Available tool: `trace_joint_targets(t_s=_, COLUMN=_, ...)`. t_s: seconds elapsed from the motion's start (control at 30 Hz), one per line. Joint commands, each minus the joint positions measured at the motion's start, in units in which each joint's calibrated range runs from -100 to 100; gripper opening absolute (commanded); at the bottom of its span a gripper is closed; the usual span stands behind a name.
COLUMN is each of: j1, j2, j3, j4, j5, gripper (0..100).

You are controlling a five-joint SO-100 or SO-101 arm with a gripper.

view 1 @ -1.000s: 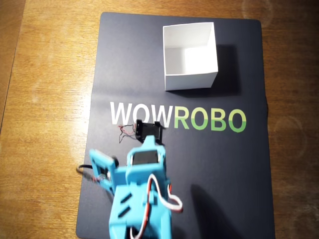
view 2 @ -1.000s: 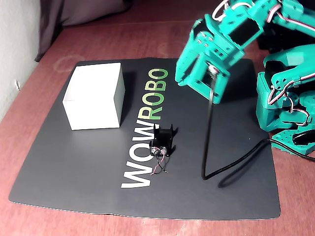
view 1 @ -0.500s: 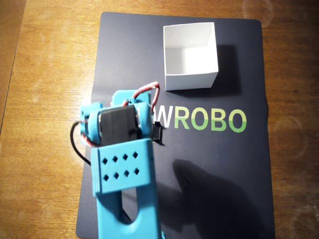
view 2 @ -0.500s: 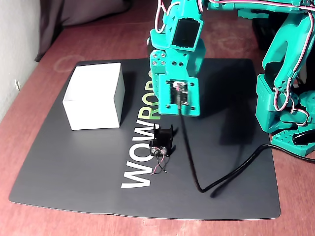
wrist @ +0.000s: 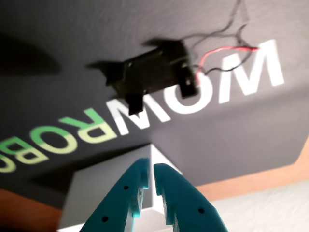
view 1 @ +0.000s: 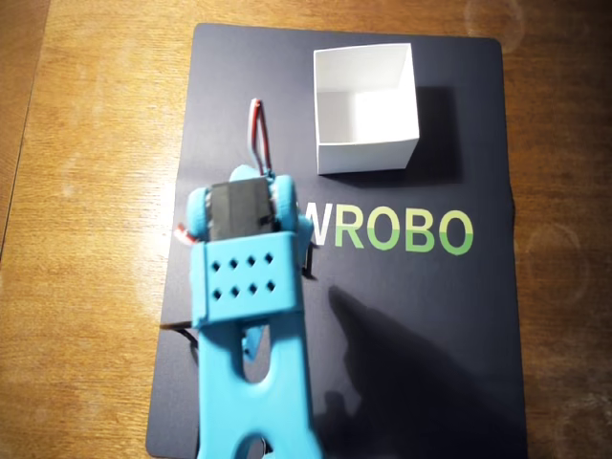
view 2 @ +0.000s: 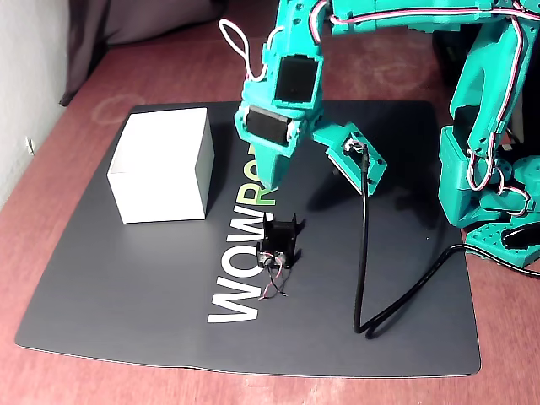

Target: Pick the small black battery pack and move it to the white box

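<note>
**Pincer above battery pack, nothing gripped**

Fixed view, near to far: front edge of the black mat (view 2: pixel 253 354) on the reddish table (view 2: pixel 523 371); black cable (view 2: pixel 396 295) loops across the mat's right side up to the arm's wrist. White "WOW" lettering (view 2: pixel 245 278) runs up the mat, green "ROBO" further on, partly hidden by the arm.

Small black battery pack (view 2: pixel 279 239) lies flat on the mat just right of the lettering, raised tabs up, thin red and black wires (view 2: pixel 274 283) trailing toward the near edge. Nothing touches it.

Pincer (view 2: pixel 272 187) hangs just beyond and above the pack, tips pointing down, clear of it. Wrist view: the two teal fingers (wrist: pixel 178 203) sit nearly together, narrow slit between them, clenched on nothing. Same view shows the pack (wrist: pixel 154 75) blurred, wires off to the right, and the white box (wrist: pixel 101 193) past the fingertips.

White box (view 2: pixel 164 164) stands on the mat's left side in the fixed view, well apart from the pack, upright walls. Overhead view: box (view 1: pixel 366 105) open-topped, empty inside, at the mat's far end; teal arm (view 1: pixel 251 316) covers nearly all of the pack.

Arm base (view 2: pixel 494 152) at right rear.
</note>
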Motion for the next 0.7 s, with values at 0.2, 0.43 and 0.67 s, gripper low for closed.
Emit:
trace_joint_targets(t_s=0.2, j1=-0.8, j2=7.6, j3=-2.9, j4=-1.4, j5=7.5, gripper=3)
trace_joint_targets(t_s=0.43, j1=-1.7, j2=9.9, j3=-2.0, j4=-3.7, j5=7.6, gripper=8)
trace_joint_targets(t_s=0.67, j1=-4.5, j2=10.3, j3=-1.0, j4=-3.5, j5=7.6, gripper=12)
